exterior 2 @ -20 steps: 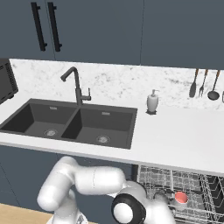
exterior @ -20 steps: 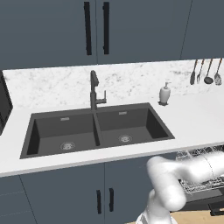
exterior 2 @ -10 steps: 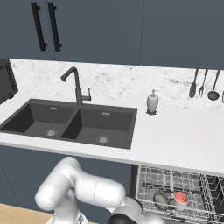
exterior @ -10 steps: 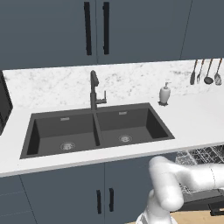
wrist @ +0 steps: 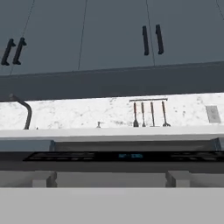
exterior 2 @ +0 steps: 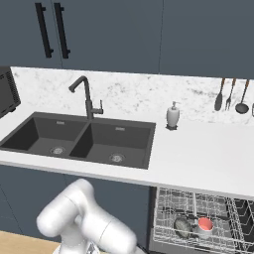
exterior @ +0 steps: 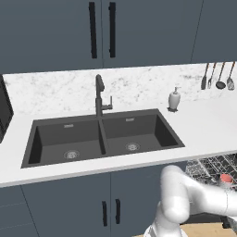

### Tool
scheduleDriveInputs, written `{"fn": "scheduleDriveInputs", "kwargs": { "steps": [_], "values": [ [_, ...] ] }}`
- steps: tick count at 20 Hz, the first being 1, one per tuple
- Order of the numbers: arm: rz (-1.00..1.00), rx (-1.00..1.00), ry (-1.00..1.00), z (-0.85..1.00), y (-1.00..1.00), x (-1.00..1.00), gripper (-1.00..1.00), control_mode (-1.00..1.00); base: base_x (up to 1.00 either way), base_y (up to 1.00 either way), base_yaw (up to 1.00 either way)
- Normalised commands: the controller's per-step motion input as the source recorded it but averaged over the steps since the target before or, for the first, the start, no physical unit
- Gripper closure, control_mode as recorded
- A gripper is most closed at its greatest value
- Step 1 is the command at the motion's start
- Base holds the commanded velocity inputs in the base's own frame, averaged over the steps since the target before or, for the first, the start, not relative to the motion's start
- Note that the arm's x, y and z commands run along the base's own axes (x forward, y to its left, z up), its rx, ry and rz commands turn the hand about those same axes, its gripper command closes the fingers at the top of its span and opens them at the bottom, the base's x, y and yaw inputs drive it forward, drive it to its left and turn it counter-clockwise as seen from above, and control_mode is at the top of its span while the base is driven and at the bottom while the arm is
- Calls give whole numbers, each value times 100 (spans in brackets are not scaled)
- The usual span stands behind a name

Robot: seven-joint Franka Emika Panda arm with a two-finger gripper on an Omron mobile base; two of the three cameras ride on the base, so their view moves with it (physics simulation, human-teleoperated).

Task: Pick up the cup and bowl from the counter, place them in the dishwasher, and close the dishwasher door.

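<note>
The red cup and the grey bowl sit side by side in the dishwasher's silver wire rack, pulled out below the white counter. The cup also shows in the rack at the lower right of the left base view. My arm bends low and runs off the bottom of the right base view. In the hand view my gripper is low, facing a dark strip with a small blue display, apparently the dishwasher door's edge. Its fingertips stand wide apart with nothing between them.
A black double sink with a black faucet is cut into the counter. A white soap dispenser stands right of it, and utensils hang on the wall. Blue-grey cabinets flank the dishwasher.
My arm has sunk lower and the hand has dropped out of the bottom of the right base view. The cup and bowl stay put in the rack.
</note>
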Motion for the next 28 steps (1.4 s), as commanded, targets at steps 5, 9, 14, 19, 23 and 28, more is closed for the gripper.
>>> {"fn": "scheduleDriveInputs", "kwargs": {
  "steps": [5,9,14,19,23,28],
  "values": [
    [0,0,0,-60,0,19,-100,-100,0,0,0],
    [0,0,0,-61,0,69,-100,-100,0,0,0],
    [0,0,5,-39,-4,60,-100,-100,0,0,0],
    [0,0,2,-5,-2,51,-100,-100,0,0,0],
    [0,0,0,2,0,68,-100,-100,0,0,0],
    [0,2,-11,20,0,51,-100,-100,0,0,0]
  ]
}}
